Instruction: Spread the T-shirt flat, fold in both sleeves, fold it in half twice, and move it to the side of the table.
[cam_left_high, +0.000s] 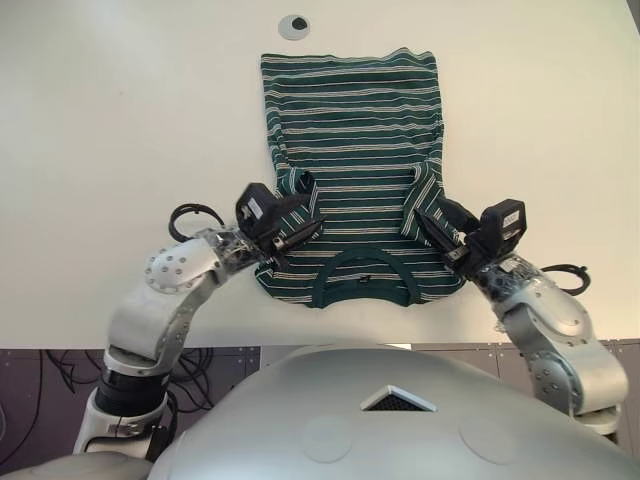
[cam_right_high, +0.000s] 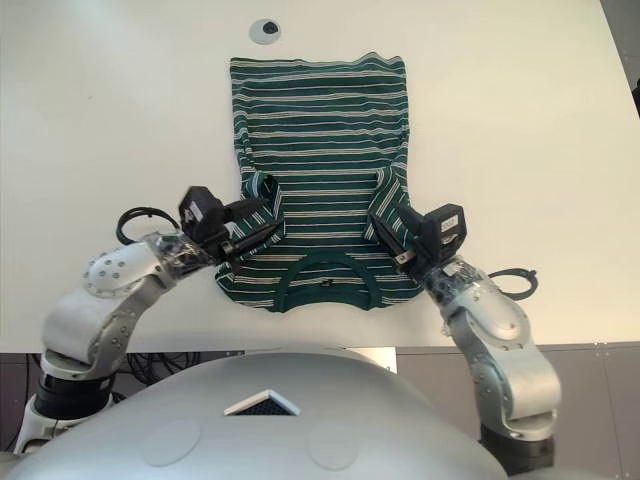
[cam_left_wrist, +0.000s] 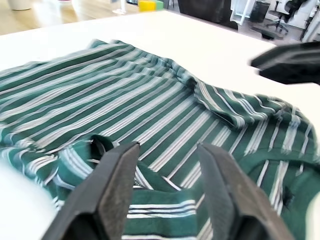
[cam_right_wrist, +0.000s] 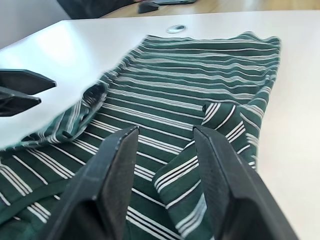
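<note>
Green striped fabric T-shirt (cam_left_high: 350, 150) is lying sleeves-folded on the white table (cam_left_high: 120, 120), with left gripper (cam_left_high: 300, 232) and right gripper (cam_left_high: 432, 232) hovering open and empty at its shoulders, likely risking top-layer pinches unfolding the sleeves.

Striped T-shirt (cam_right_high: 320, 130) spread on the worktop (cam_right_high: 520, 120).
Its sleeves (cam_right_high: 262, 190) are folded inward; left claw (cam_right_high: 265, 232) and right claw (cam_right_high: 388, 238) are positioned over them.

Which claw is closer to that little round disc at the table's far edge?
Left. The left gripper hovers at the T-shirt sleeve, roughly in line with the disc; the right gripper sits across the shirt.
</note>
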